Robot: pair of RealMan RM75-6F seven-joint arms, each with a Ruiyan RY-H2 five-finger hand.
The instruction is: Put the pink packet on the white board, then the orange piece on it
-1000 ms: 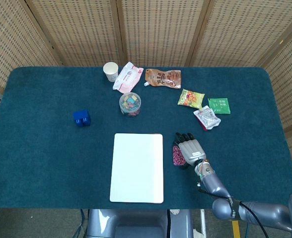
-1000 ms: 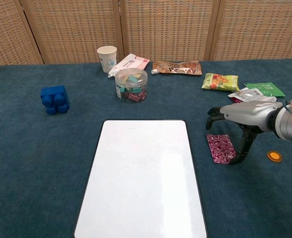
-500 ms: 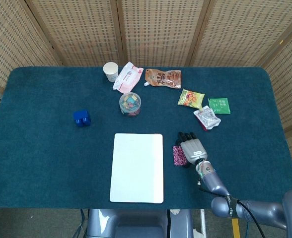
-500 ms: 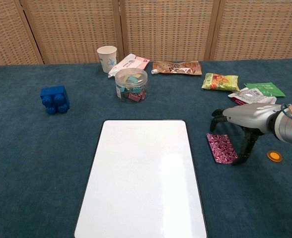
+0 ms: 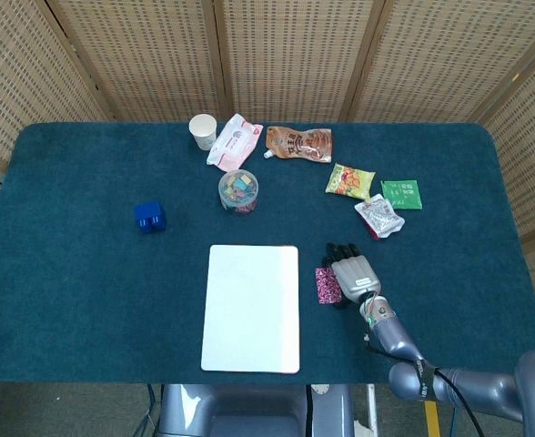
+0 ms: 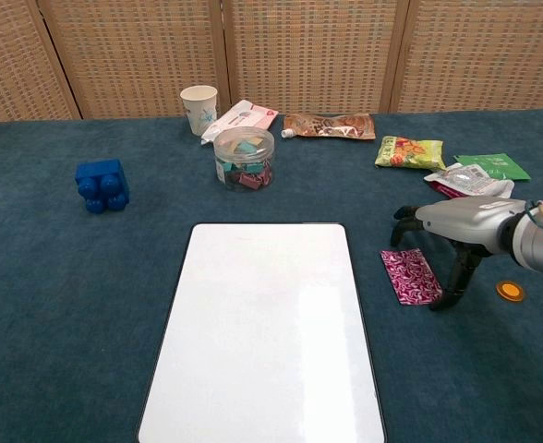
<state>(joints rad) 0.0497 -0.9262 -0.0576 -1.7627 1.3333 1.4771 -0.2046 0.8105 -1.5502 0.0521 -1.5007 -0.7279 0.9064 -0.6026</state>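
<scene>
Here we see the right hand [image 6: 456, 226] arched over the pink packet [image 6: 410, 276], fingers spread and gripping nothing; the packet lies flat on the desk [image 6: 68, 277], just beside the white board's [image 6: 267, 323] right edge.

In the head view the right hand [image 5: 353, 274] covers the right edge of the pink packet [image 5: 326, 285] lying at its left, and the orange piece [image 6: 509, 291] to the hand's right in the chest view cannot be found there. In the chest view the white board [image 6: 264, 332], left of the hand, is cut off by the bottom edge, and the right forearm runs out at the right edge. The print on the snack bags [image 6: 410, 150] beyond the hand is too small to read, and the left hand shows in neither view.
</scene>
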